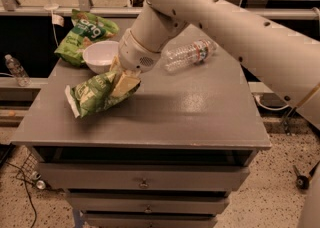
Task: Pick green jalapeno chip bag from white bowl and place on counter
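Note:
The green jalapeno chip bag (pixel 92 94) is crinkled olive-green foil with a white edge at its left end. My gripper (pixel 121 82) is opening at its right end and lets it go low over the left part of the grey counter (pixel 190 117). The bag rests tilted, its left end lowest and on the counter top. The white bowl (pixel 100 56) stands empty at the back left of the counter, just behind the bag and to the left of my wrist.
A brighter green bag (pixel 82 34) with big white letters lies at the back left corner behind the bowl. A clear plastic water bottle (pixel 190 54) lies on its side at the back right. Drawers (pixel 145 182) front the cabinet below.

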`<action>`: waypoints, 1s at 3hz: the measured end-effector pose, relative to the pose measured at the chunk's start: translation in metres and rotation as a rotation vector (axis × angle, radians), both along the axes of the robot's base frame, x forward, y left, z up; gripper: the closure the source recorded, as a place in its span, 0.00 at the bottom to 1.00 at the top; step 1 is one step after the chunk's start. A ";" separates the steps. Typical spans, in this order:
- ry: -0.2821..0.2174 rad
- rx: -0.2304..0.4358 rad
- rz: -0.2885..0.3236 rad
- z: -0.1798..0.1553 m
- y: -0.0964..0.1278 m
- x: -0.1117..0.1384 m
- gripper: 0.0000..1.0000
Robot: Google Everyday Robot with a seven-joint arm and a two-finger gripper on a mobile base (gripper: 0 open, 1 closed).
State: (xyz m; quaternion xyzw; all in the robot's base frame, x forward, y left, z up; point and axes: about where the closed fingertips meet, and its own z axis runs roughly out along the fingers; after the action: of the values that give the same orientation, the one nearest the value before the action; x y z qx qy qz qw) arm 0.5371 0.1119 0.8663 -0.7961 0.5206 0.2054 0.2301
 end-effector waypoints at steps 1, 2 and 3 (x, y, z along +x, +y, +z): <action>0.002 -0.001 0.004 -0.001 0.002 -0.001 0.28; 0.002 -0.001 0.006 -0.002 0.003 -0.001 0.05; 0.003 -0.001 0.008 -0.002 0.004 -0.002 0.00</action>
State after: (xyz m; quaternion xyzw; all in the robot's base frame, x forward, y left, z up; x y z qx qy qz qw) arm 0.5352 0.1160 0.8639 -0.7981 0.5179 0.2073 0.2278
